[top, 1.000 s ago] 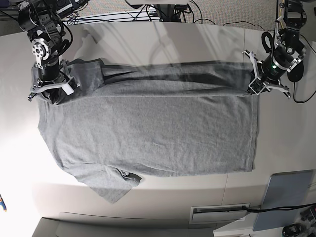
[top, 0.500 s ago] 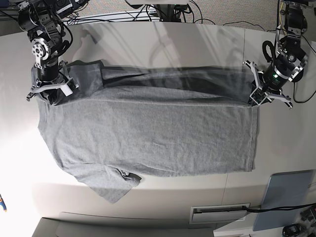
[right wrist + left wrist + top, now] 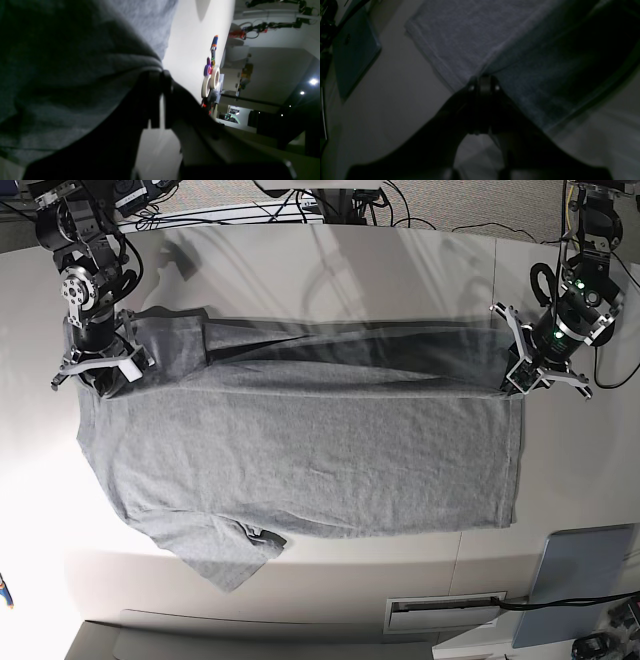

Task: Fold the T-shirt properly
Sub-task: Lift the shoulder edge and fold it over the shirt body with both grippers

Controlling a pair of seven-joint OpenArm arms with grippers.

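Your T-shirt (image 3: 300,450) lies spread flat across the white table (image 3: 330,265), far long edge raised and doubled toward the near side. Your left gripper (image 3: 520,380) is clamped on the hem corner at that raised edge. Your right gripper (image 3: 105,370) is clamped on the shoulder end beside the sleeve. A grey pad (image 3: 570,585) sits near the hem side.

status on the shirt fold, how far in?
Early. Done: the T-shirt lies spread flat on the table. In hand: the left end effector and right end effector each pinch its far edge, lifted as a blurred band. Left: that first fold isn't laid down, and the near sleeve sticks out unfolded.
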